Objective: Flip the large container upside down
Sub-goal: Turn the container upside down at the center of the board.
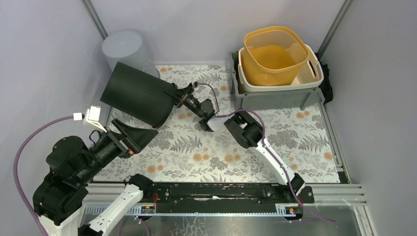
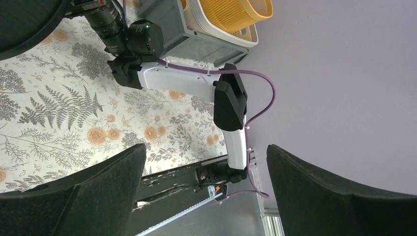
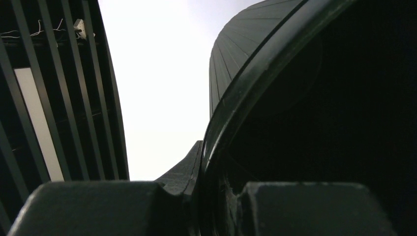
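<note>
The large container (image 1: 137,93), a black ribbed bucket, hangs tilted on its side over the back left of the floral mat, with its mouth facing right. My right gripper (image 1: 173,95) is shut on its rim, one finger inside and one outside. Close up in the right wrist view, the rim (image 3: 255,73) runs between the jaws of the right gripper (image 3: 211,187). My left gripper (image 1: 142,138) stands open just in front of the container and apart from it, with nothing between its fingers (image 2: 98,191). A corner of the container (image 2: 24,24) shows in the left wrist view.
A grey translucent cylinder (image 1: 125,49) stands behind the container in the back left corner. At the back right a grey bin (image 1: 270,96) holds a white basket and a yellow basket (image 1: 275,54). Walls close in on three sides; a black rail (image 1: 221,191) runs along the front.
</note>
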You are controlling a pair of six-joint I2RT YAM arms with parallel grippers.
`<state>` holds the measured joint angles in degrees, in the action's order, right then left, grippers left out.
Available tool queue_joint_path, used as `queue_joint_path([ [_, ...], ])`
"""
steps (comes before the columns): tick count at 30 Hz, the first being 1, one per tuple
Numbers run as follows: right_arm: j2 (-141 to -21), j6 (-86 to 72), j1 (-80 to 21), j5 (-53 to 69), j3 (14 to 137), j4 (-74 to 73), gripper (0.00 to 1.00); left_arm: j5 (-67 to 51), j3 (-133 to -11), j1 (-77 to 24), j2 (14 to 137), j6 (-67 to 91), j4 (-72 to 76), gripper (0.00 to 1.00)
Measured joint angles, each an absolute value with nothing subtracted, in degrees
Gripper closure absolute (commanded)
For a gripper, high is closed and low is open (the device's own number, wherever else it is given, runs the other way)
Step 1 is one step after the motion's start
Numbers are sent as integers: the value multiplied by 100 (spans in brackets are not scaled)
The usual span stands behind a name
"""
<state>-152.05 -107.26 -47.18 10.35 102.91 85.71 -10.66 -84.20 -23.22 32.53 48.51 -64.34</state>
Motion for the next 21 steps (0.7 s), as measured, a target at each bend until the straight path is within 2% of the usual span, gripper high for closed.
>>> queue_joint_path([
  [1,-15207,-10724,-4718,1011,10193,8672,94,-1066,-8420,-2322,3253,4856,-6434,0],
  [2,-15205,-10720,-4718,1000,10112,8770,86,-1066,-8420,-2322,3251,4858,-6434,0],
  [7,-15076,-10654,-4711,993,9511,9155,67,-1066,-8420,-2322,3234,4886,-6434,0],
  [11,-14877,-10597,-4711,1009,8967,9229,59,-1063,-8416,-2322,3210,4899,-6436,0],
  [21,-14479,-10372,-4709,1061,8125,9244,49,-1061,-8368,-2322,3168,4904,-6436,0],
])
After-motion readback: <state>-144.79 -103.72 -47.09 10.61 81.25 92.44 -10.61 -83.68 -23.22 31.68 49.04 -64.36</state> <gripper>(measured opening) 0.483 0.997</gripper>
